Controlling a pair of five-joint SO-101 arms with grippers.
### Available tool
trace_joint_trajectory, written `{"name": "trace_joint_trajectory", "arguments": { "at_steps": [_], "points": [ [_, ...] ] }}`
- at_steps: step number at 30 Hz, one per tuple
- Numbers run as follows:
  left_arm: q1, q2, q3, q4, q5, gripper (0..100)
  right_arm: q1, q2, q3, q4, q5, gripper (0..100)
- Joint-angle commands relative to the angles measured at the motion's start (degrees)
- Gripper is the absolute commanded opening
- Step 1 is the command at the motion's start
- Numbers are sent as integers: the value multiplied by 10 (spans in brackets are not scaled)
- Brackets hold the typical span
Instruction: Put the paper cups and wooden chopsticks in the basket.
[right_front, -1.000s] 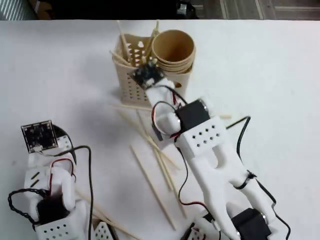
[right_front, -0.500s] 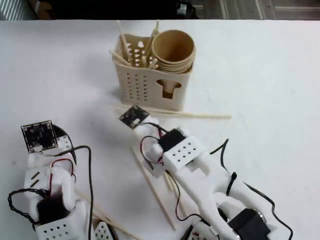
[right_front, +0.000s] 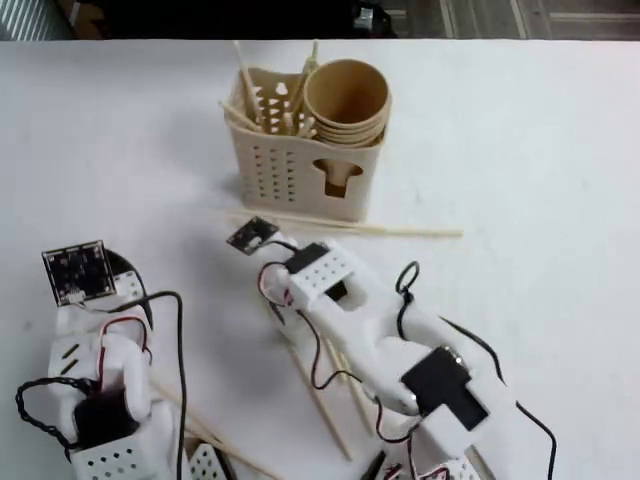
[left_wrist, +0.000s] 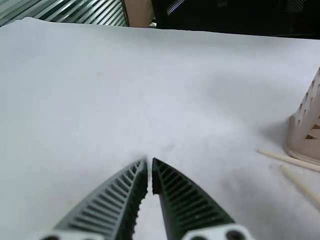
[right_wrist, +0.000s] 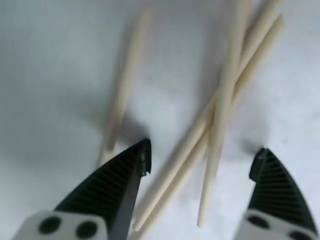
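Pulled right gripper (right_wrist: 202, 150) back from perforated cream plastic basket (right_front: 270, 170) within the last second; lowered it over loose pale wooden chopsticks (right_wrist: 220, 115) on plain white matte tabletop (right_front: 540, 150). Jaws wide apart, straddling several sticks, gripping nothing. Probably one drop-off done, next pickup lined up. Stacked tan paper cups (right_front: 345, 95) already inside basket, beside a few upright sticks. More sticks lying in front of basket and under the arm, so not finished. Left gripper (left_wrist: 150, 165) low over bare table, unmoved, fingers pressed together, empty. Dark room beyond far edge; grey slatted panel (left_wrist: 75, 12) at one corner.
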Motion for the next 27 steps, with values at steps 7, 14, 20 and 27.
{"name": "trace_joint_trajectory", "arguments": {
  "at_steps": [7, 14, 20, 27],
  "points": [
    [0, -8, -3, 3, -5, 39, -1, 30, -16, -42, 5, 87],
    [0, -8, -3, 3, -5, 39, -1, 29, -3, -44, 5, 33],
    [0, -8, -3, 3, -5, 39, -11, -11, 25, -48, 5, 18],
    [0, -8, -3, 3, -5, 39, -8, -190, 98, -47, 5, 18]
  ]
}}
